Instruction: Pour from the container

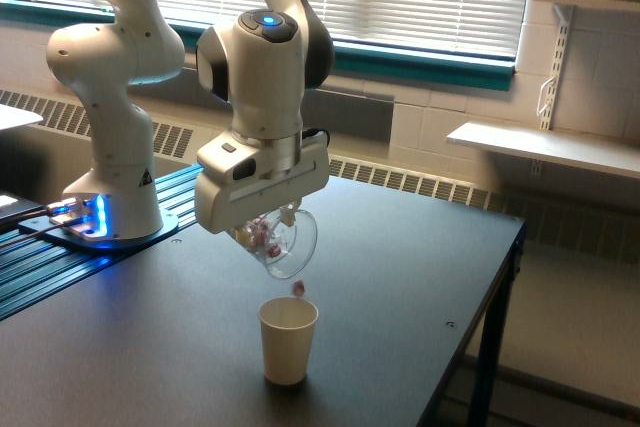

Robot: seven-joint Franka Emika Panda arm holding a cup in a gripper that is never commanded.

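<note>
In the exterior view, the clear rounded container (282, 244) hangs tilted above the table with its wide mouth turned down toward the exterior view's right. Small pinkish pieces lie inside it. One small piece (298, 289) is in the air just below its rim. My gripper (268, 223) is shut on the container from above; the white hand hides the fingertips. Directly under the container's mouth a white paper cup (288, 339) stands upright on the dark table (400, 287).
The arm's white base (110, 187) stands at the exterior view's left on a black ribbed platform with a blue-lit box (78, 217). The table's edge (480, 317) runs down the right. A wall shelf (545, 147) hangs beyond it.
</note>
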